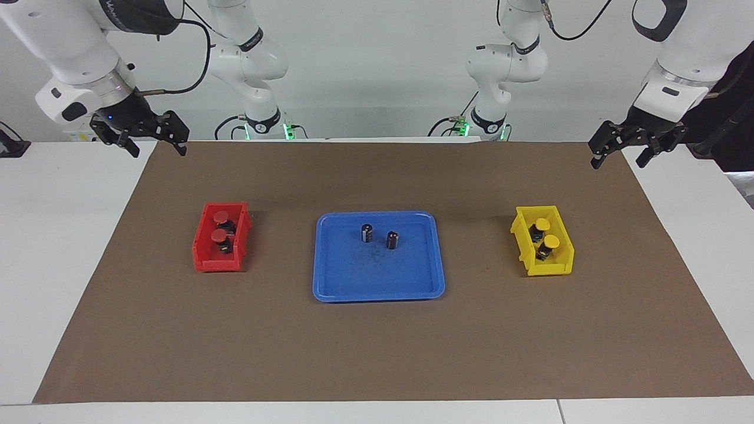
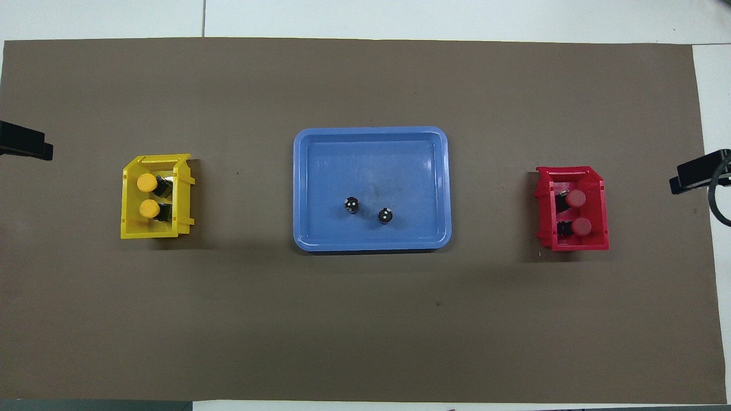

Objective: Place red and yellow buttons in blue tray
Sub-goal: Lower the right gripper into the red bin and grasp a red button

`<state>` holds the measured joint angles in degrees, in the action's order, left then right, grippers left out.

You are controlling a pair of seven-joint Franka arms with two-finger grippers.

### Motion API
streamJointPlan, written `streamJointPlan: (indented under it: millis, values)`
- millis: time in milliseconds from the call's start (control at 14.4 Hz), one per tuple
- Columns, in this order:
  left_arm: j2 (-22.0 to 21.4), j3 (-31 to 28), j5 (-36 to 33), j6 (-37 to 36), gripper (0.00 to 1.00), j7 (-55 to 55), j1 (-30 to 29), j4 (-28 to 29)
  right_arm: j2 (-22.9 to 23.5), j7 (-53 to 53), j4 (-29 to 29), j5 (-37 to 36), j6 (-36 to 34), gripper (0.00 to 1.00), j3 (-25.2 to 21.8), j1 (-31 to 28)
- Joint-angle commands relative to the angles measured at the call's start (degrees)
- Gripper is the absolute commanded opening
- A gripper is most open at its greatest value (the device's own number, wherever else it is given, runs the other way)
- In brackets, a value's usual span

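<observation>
The blue tray point(image 1: 379, 281) point(image 2: 371, 142) lies in the middle of the brown mat. Two red buttons point(image 1: 222, 227) point(image 2: 575, 212) lie in the small red bin point(image 1: 221, 262) toward the right arm's end. Two yellow buttons point(image 1: 546, 234) point(image 2: 147, 196) lie in the small yellow bin point(image 1: 548, 268) toward the left arm's end. My right gripper point(image 1: 154, 147) is open and empty, up over the mat's edge at its own end. My left gripper point(image 1: 619, 158) is open and empty, up over the mat's edge at its end. Both arms wait.
Two dark capless cylinders point(image 1: 379, 237) point(image 2: 368, 210) stand upright in the blue tray, in its half nearer the robots. The brown mat point(image 1: 377, 347) covers most of the white table.
</observation>
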<state>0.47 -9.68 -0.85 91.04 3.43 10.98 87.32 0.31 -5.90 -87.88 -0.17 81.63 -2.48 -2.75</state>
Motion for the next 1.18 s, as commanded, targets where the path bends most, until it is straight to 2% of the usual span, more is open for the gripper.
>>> streamJointPlan:
  millis: [0, 416, 555, 693, 971, 1109]
  values:
    - [-0.6, -0.2, -1.2, -1.5, 1.00, -1.0, 0.5, -0.5, -1.2, 1.2, -1.6, 0.3, 1.2, 1.00, 0.3, -0.2]
    - [-0.6, -0.2, -1.2, -1.6, 1.00, -1.0, 0.5, -0.5, -1.7, 0.7, -2.8, 0.3, 1.4, 1.00, 0.8, 0.5]
    - [-0.6, -0.2, -1.2, -1.6, 1.00, -1.0, 0.5, -0.5, -1.3, 1.2, -3.4, 0.3, 5.5, 1.00, 1.0, 0.8]
    - [-0.6, -0.2, -1.2, -1.6, 1.00, -1.0, 0.5, -0.5, 2.6, 1.3, -2.6, 0.4, 7.0, 1.00, 1.2, 0.9]
    - [-0.6, -0.2, -1.2, -1.5, 1.00, -1.0, 0.5, -0.5, 9.3, 1.4, -1.9, 0.3, 14.4, 0.99, 1.7, 2.4]
    - [-0.6, -0.2, -1.2, -1.5, 1.00, -1.0, 0.5, -0.4, 11.7, 1.4, -2.2, 0.3, 17.1, 0.88, 1.7, 2.6]
